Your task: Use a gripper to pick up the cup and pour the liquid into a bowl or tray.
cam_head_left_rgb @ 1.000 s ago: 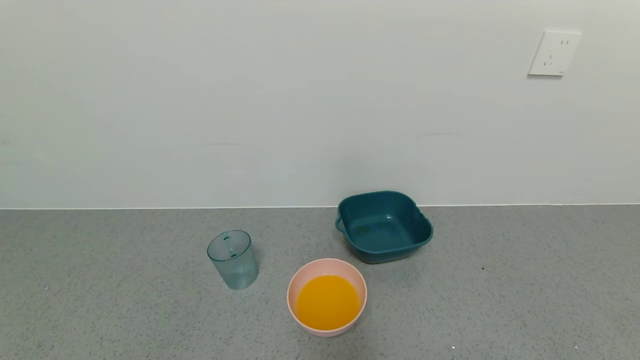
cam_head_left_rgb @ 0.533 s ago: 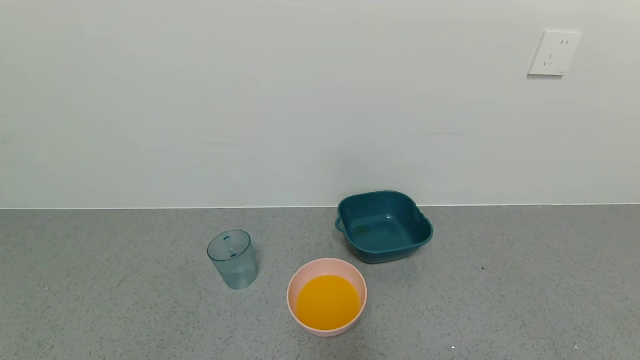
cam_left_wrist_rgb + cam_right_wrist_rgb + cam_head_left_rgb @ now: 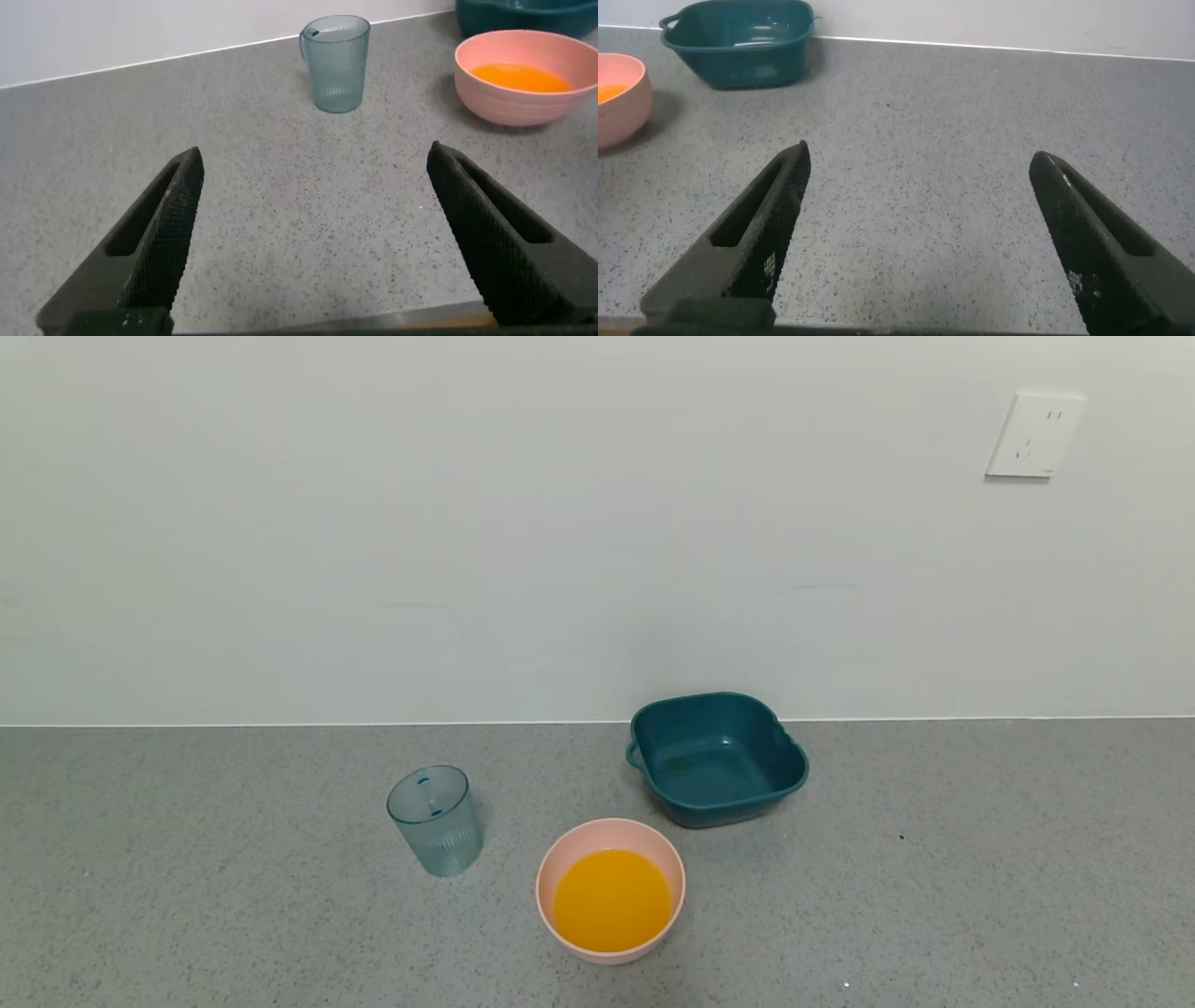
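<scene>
Tabletop (image 3: 187, 915) of speckled grey stone carries, in the head view, an upright, empty ribbed transparent blue-green cup (image 3: 435, 819) left of a round pink plastic bowl (image 3: 611, 890) holding opaque orange liquid (image 3: 611, 900), with a dark teal square basin (image 3: 716, 757) behind. Left wrist view: the left end effector (image 3: 313, 229) gapes wide above the tabletop, well short of the cup. Right wrist view: the right end effector (image 3: 920, 229) likewise gapes wide, holding nothing.

Soft, even light; faint shadows

A speckled grey countertop (image 3: 934, 896) is seen. An empty, upright ribbed cup (image 3: 435, 819) is set on it, apart from the pink bowl (image 3: 610, 889), in which orange liquid (image 3: 611, 900) is held. A teal basin (image 3: 717, 759) is placed just behind the bowl.
</scene>
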Robot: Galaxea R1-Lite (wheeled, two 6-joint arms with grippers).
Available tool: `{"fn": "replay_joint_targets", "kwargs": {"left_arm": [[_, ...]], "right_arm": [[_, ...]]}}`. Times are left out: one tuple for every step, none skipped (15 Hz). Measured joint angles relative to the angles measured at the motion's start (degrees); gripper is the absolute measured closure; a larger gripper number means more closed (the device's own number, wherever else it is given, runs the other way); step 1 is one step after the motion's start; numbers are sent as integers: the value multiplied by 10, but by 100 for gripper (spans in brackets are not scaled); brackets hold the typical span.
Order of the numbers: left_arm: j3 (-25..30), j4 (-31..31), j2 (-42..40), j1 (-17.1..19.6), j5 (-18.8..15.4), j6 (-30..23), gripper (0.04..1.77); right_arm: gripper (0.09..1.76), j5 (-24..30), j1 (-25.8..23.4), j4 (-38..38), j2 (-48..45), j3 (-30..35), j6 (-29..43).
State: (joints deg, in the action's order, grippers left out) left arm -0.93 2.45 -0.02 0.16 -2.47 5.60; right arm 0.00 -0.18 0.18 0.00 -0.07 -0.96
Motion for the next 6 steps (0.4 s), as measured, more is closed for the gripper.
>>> {"fn": "replay_joint_targets", "kwargs": {"left_arm": [[0,0,0,0,2,-3,9],[0,0,0,0,3,-6,9],[0,0,0,0,3,-5,9],[0,0,0,0,3,-5,9],[0,-1,0,0,2,-6,9],[1,-2,0,0,3,-6,9]], "right_arm": [[14,0,0,0,0,0,0],[14,0,0,0,0,0,0],[14,0,0,0,0,0,0],[14,0,0,0,0,0,0],[14,1,0,1,0,0,-3],[14,1,0,2,0,0,-4]]}}
